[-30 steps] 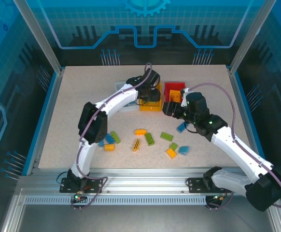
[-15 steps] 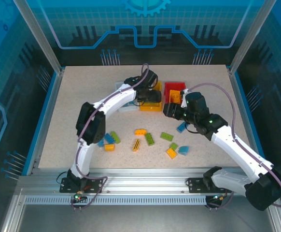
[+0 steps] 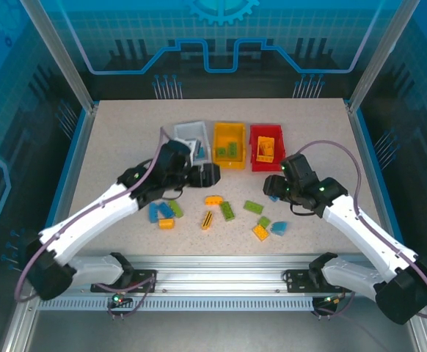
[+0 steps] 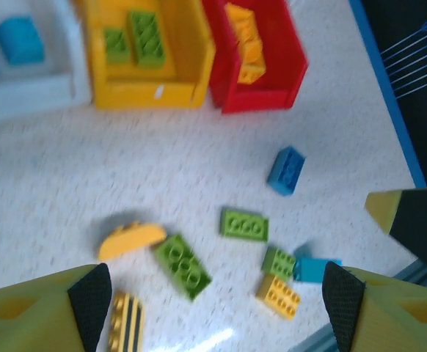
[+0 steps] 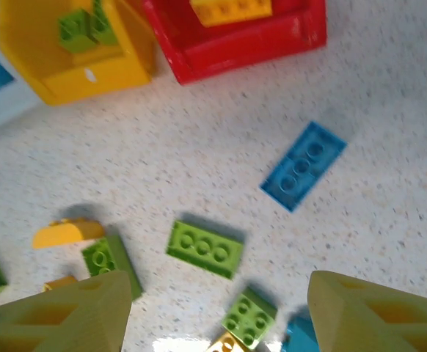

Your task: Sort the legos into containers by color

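Observation:
Three containers stand in a row at the back: white (image 3: 181,130), yellow-orange (image 3: 228,154) and red (image 3: 265,163). Two green legos (image 4: 144,37) lie in the yellow-orange one (image 4: 177,81), and a yellow-orange brick (image 4: 243,40) lies in the red one (image 4: 272,84). Blue bricks (image 4: 19,37) lie in the white one. Loose legos are scattered on the table: a blue brick (image 5: 304,174), a green plate (image 5: 205,249), a curved yellow piece (image 4: 131,238) and others. My left gripper (image 3: 210,174) (image 4: 215,301) hangs open and empty above them. My right gripper (image 3: 275,189) (image 5: 217,312) is open too, over the blue brick.
More bricks lie at the near left: blue (image 3: 155,213), green (image 3: 175,207) and yellow (image 3: 166,223). A striped yellow brick (image 3: 207,220) and a light blue one (image 3: 279,228) sit near the front. Blue rails border the table (image 3: 125,147) on both sides.
My left arm has swung back from over the yellow-orange container to the near left, and its gripper has opened. My right gripper has drawn away from the red container toward the loose bricks.

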`<action>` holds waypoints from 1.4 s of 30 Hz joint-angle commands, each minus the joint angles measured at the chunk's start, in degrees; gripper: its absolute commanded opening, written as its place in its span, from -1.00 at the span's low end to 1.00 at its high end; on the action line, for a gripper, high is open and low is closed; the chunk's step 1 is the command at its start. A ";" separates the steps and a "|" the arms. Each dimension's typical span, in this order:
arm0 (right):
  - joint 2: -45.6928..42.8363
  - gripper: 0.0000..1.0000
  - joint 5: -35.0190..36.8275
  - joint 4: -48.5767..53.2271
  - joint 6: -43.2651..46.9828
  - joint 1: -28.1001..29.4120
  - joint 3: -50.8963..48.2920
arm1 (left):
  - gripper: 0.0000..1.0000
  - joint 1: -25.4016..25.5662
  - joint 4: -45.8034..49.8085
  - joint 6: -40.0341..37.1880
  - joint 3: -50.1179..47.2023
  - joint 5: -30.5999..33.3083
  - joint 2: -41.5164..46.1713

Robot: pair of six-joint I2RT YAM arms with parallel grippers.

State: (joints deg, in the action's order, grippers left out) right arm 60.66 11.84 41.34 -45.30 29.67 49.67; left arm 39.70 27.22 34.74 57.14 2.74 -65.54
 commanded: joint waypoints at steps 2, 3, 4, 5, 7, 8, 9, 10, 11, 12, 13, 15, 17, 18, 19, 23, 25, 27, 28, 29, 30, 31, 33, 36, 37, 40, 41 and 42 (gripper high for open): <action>-0.85 0.34 2.70 2.78 -2.67 4.08 -1.29 | 0.61 0.22 7.09 8.06 -8.56 2.67 8.88; -0.92 0.34 3.30 2.89 -2.96 5.41 -1.22 | 0.61 0.24 7.74 8.80 -10.13 2.89 10.69; -0.84 0.35 3.63 2.52 -3.10 7.10 -1.16 | 0.61 0.22 8.61 9.41 -11.74 3.29 12.50; -0.46 0.36 3.68 1.81 -3.02 8.78 -1.11 | 0.61 0.18 9.44 10.31 -12.80 3.86 13.77; 1.72 0.38 3.80 1.65 -2.01 10.93 -0.35 | 0.61 0.18 10.70 11.24 -13.85 4.99 15.44; 3.96 0.40 3.77 2.30 -0.71 11.20 0.33 | 0.61 0.14 10.88 11.63 -13.98 5.42 15.92; 5.98 0.41 3.35 2.31 1.42 11.03 0.37 | 0.60 0.20 10.72 11.95 -13.98 5.59 16.27; 8.13 0.41 2.25 1.64 5.52 10.77 1.92 | 0.60 0.16 10.20 12.02 -13.92 5.61 16.52; 10.13 0.41 1.42 1.86 9.92 10.70 3.37 | 0.60 0.15 9.71 12.06 -13.68 5.62 16.55; 12.17 0.42 1.26 3.08 13.22 10.62 4.92 | 0.60 0.20 9.38 12.03 -13.41 5.61 16.49; 14.38 0.44 0.62 4.65 16.57 10.64 6.80 | 0.60 0.20 9.17 11.74 -12.88 5.61 16.31; 19.05 0.45 -0.27 8.60 20.78 10.56 10.41 | 0.60 0.18 9.14 11.08 -11.90 5.69 15.85; 23.46 0.45 -0.36 10.89 22.42 11.42 12.63 | 0.60 0.14 9.41 10.36 -10.88 5.72 15.60; 25.13 0.46 -0.10 11.21 23.02 12.02 13.19 | 0.61 0.20 9.36 10.02 -10.49 5.61 15.62; 26.84 0.49 0.47 11.44 23.66 12.62 13.54 | 0.61 0.15 9.35 9.77 -10.14 5.48 15.70; 34.35 0.55 4.20 13.12 25.82 12.66 16.33 | 0.61 0.11 9.60 9.97 -9.94 5.34 16.55; 38.46 0.56 5.37 13.09 27.22 11.76 18.01 | 0.61 0.16 9.52 10.25 -10.18 5.12 16.71; 41.38 0.55 6.36 13.27 27.97 10.83 19.26 | 0.61 0.14 9.71 10.22 -10.05 4.82 16.62; 42.40 0.55 7.27 13.42 28.05 10.36 19.73 | 0.61 0.20 10.02 10.17 -9.85 4.82 16.52; 42.99 0.55 7.47 13.15 28.24 10.00 19.93 | 0.61 0.17 10.14 10.15 -9.69 4.86 16.66; 43.45 0.55 6.61 12.39 28.71 9.48 19.86 | 0.61 0.19 10.30 10.04 -9.68 4.89 16.78; 43.75 0.54 5.31 11.49 29.15 8.93 19.69 | 0.61 0.16 10.32 10.00 -9.83 4.98 16.93; 44.93 0.47 3.25 10.46 29.72 7.94 19.85 | 0.61 0.18 9.98 9.99 -10.00 4.82 16.99; 46.36 0.33 0.79 9.02 29.74 5.84 19.82 | 0.61 0.13 9.65 9.91 -9.85 4.63 16.48; 46.51 0.25 -0.21 8.31 29.74 5.14 19.77 | 0.61 0.13 9.62 9.88 -9.77 4.51 16.28; 46.99 0.08 -1.79 6.91 29.57 3.84 19.76 | 0.61 0.19 9.28 9.91 -9.74 4.38 16.02; 47.17 0.05 -1.98 6.56 29.58 3.61 19.80 | 0.61 0.11 9.17 9.91 -9.77 4.21 15.89; 47.39 0.03 -2.31 6.07 29.72 3.48 19.77 | 0.61 0.15 9.00 9.93 -9.77 4.12 15.96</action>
State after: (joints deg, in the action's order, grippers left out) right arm 106.72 11.88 49.10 -16.19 33.74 68.27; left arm 39.70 36.36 45.06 45.60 7.25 -49.50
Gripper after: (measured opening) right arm 0.522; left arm 0.806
